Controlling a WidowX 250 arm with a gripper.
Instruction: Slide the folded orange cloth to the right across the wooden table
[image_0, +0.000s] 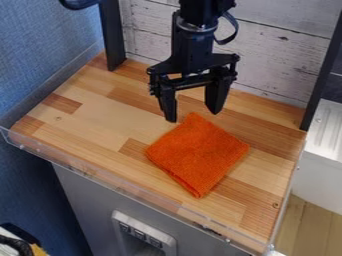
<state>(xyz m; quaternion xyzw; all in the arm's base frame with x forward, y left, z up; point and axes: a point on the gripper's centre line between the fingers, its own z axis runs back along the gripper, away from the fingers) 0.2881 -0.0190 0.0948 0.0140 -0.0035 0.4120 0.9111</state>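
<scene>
One folded orange cloth (198, 154) lies beneath your wide-open, empty gripper (192, 116); its inner folds are hidden from you

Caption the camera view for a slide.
A black gripper hangs open above the far corner of a folded orange cloth on a wooden surface.

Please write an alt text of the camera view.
An open black gripper hangs above the far corner of a folded orange cloth, which lies on a wooden tabletop before a whitewashed plank wall.
</scene>
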